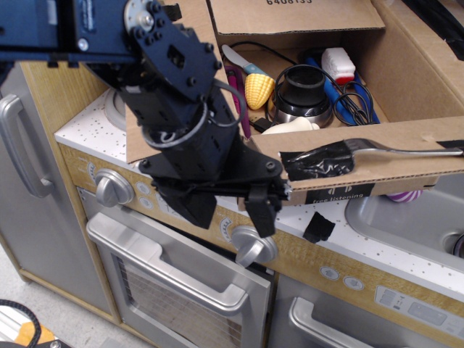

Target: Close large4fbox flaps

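The large4fbox (413,80) stands open on the toy kitchen counter, with corn, a metal pot and cables inside. Its near long flap (391,168) carries a metal fork (406,151) held by black tape and is tilted up towards level, showing the box's printed front wall below it. The far flap (290,14) stands up at the back. The right flap (435,36) leans outward. The left flap (138,141) is mostly hidden behind my arm. My gripper (228,210) is open, pointing down, with its right finger (262,210) under the near flap's left corner.
Below the box are the oven door with its grey handle (167,264), two knobs (109,188) (254,248) and a clock panel. A loose scrap of black tape (317,227) lies on the speckled counter. A sink (413,217) is at the right. A grey fridge door (22,152) is at the left.
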Motion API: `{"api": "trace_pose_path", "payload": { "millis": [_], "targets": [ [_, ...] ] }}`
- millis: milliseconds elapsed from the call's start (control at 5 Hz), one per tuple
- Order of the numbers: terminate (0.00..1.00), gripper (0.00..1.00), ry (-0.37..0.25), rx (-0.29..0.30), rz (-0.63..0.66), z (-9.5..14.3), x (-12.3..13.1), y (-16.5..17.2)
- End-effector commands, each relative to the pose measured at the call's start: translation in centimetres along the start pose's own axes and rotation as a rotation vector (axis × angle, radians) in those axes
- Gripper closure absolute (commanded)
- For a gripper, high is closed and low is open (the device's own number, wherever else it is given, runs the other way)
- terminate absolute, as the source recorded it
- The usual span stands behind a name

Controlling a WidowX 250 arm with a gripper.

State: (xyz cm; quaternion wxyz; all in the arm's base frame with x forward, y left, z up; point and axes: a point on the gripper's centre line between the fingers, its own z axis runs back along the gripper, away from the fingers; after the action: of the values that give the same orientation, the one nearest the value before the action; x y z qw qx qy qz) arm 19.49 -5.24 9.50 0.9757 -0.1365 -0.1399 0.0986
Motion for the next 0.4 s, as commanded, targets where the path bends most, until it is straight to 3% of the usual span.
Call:
{"api": "trace_pose_path", "payload": {
  "millis": [0,200],
  "targets": [
    [0.00,0.00,-0.054,0.042,-0.121,2.5,3.7,-1.0],
    [0.00,0.00,-0.038,0.063,-0.177,3.3,5.5,-0.4]
  ]
}}
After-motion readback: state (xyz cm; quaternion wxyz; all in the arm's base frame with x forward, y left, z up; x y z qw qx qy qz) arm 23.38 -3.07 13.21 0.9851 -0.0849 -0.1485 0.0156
